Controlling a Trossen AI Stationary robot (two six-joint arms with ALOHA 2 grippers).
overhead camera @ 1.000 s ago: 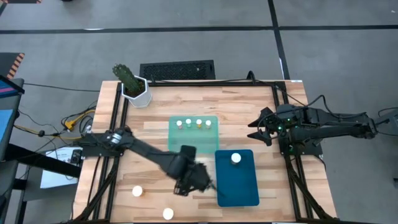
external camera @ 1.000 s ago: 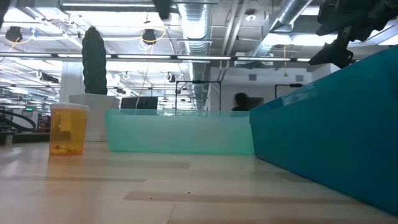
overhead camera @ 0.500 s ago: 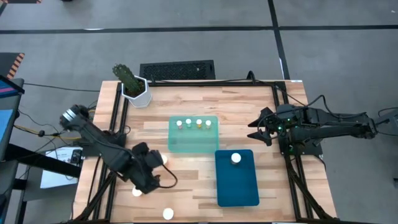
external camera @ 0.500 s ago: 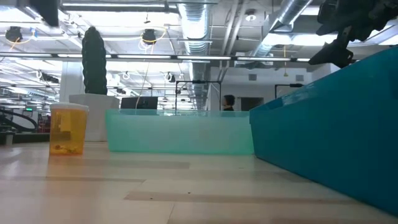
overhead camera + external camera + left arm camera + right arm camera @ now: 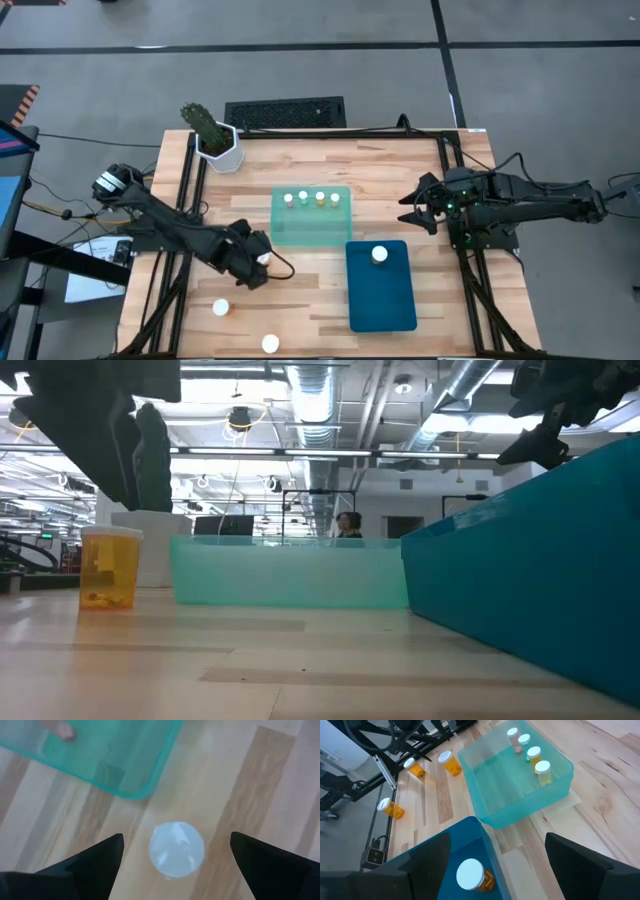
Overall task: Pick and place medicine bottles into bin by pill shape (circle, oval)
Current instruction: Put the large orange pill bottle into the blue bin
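A white-capped bottle [image 5: 176, 849] stands upright on the wooden table [image 5: 420, 190], just off the corner of the light green tray [image 5: 95, 755]. It sits centred between the left gripper's [image 5: 175, 857] two dark fingers [image 5: 92, 862], which are spread wide on either side of the cap, not touching it. Four narrow bottles [image 5: 311, 198] line the far side of that tray. One wider bottle [image 5: 379, 255] lies in the dark blue tray [image 5: 385, 300]. Two more bottles [image 5: 221, 308] stand near the table's front left. Right gripper [image 5: 412, 212] hangs at the right edge, fingers apart, empty.
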